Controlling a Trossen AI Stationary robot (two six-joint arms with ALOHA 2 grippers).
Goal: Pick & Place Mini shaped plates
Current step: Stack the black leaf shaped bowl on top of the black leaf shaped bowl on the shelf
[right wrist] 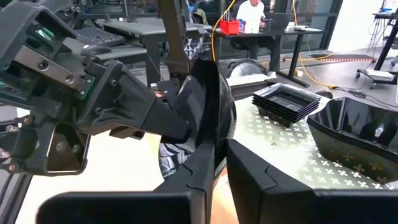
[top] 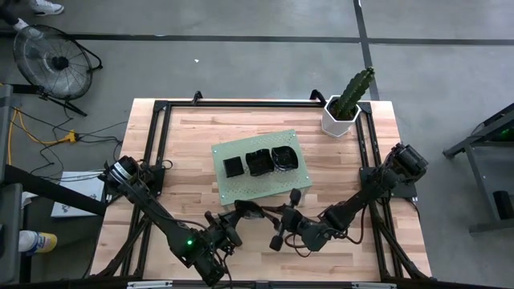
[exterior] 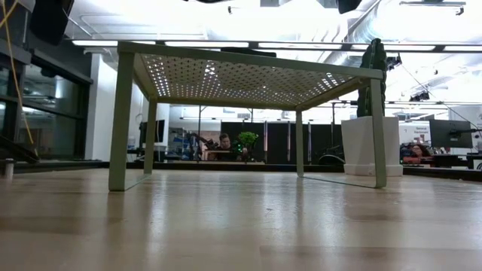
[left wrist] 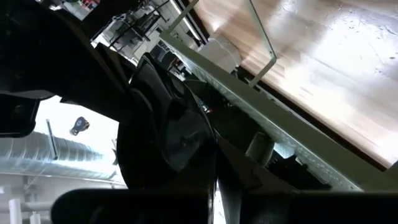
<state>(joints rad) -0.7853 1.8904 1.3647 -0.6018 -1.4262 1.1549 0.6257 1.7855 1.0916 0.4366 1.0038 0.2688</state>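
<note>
Where the wooden table (top: 185, 152) shows bare, a green perforated board (top: 241, 189) on legs carries three stacks of mini shaped plates (top: 259, 161): square, petal-edged, round. Near its front edge both arms meet. Left gripper (top: 243, 210) and right gripper (top: 283, 218) seem to share one black plate (right wrist: 208, 106) held on edge, fingers pressed onto its rim. Judged light, stiff, glossy, so slippery and chip-prone; grip the thin rim squarely, not the curved bowl.

arms: 2, black, jointed | left arm (top: 152, 210): green light | right arm (top: 361, 201): black cables
</note>
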